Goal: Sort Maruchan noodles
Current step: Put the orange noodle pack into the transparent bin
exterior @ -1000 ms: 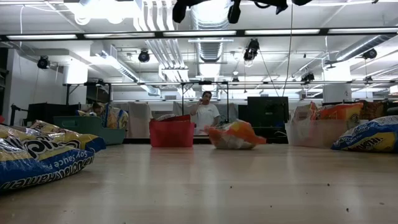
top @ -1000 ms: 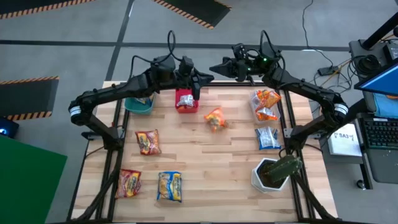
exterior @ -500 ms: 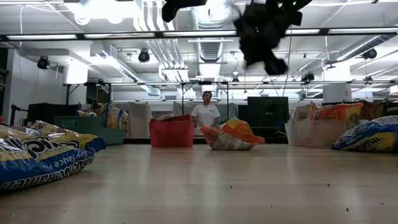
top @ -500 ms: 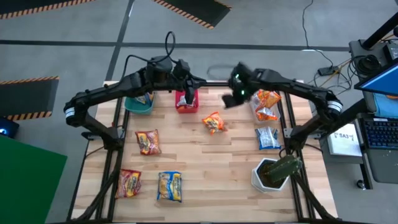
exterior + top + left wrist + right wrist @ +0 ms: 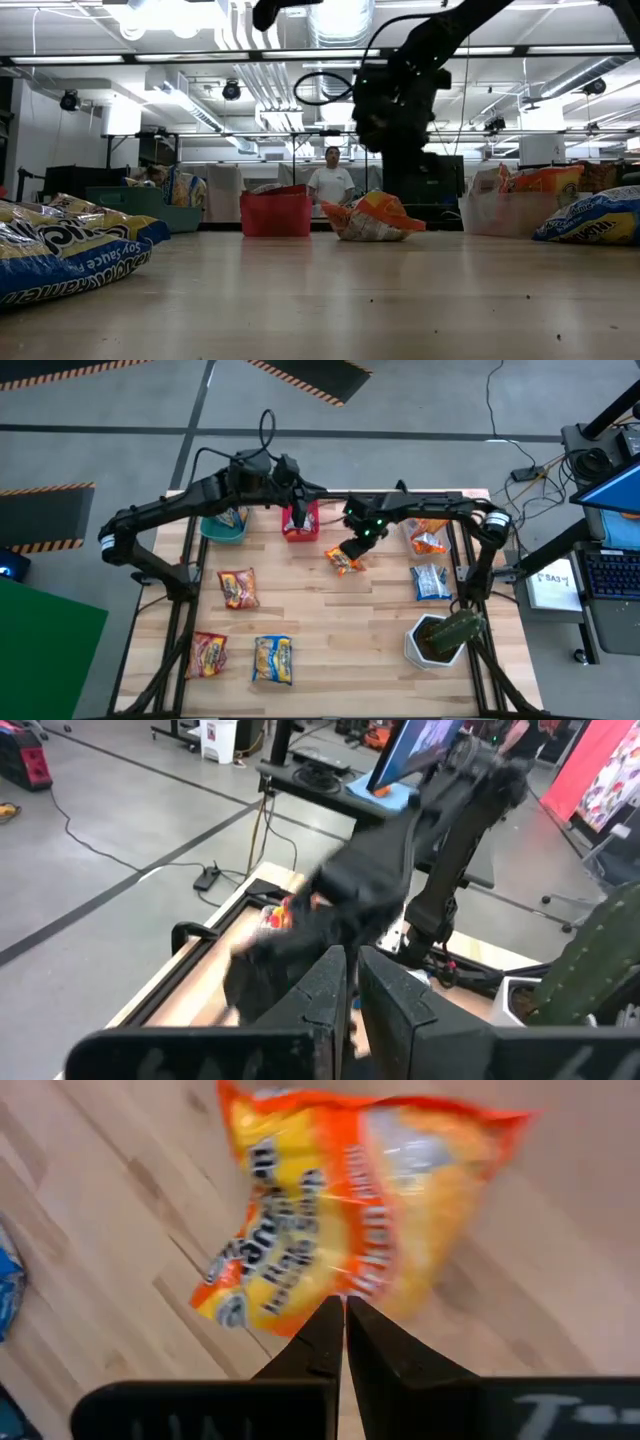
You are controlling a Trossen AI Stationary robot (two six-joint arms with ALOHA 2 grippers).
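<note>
Your right gripper (image 5: 352, 550) hangs right over the orange Maruchan packet (image 5: 343, 560), which lies on the bench (image 5: 340, 620) just beside the red bin (image 5: 301, 523), on the side toward the clear bin of orange packets (image 5: 428, 528). In the right wrist view its fingers are pressed together, nearly touching, with nothing between them, and the packet (image 5: 350, 1230) sits just past their tips.

To take it well, part the fingers before you go lower; clenched as they are, they would only push the packet across the wood. The packet looks puffed and tilted, not flat, so aim to straddle its raised crimped edge and close on the plastic there, not press down on the middle. Come down straight, since a slanted approach would likely slide it toward the red bin.

Your left gripper (image 5: 296, 510) hovers over the red bin, fingers close together and holding nothing in its wrist view. Keep it there, clear of the right arm's reach, until the orange packet is lifted.
</note>
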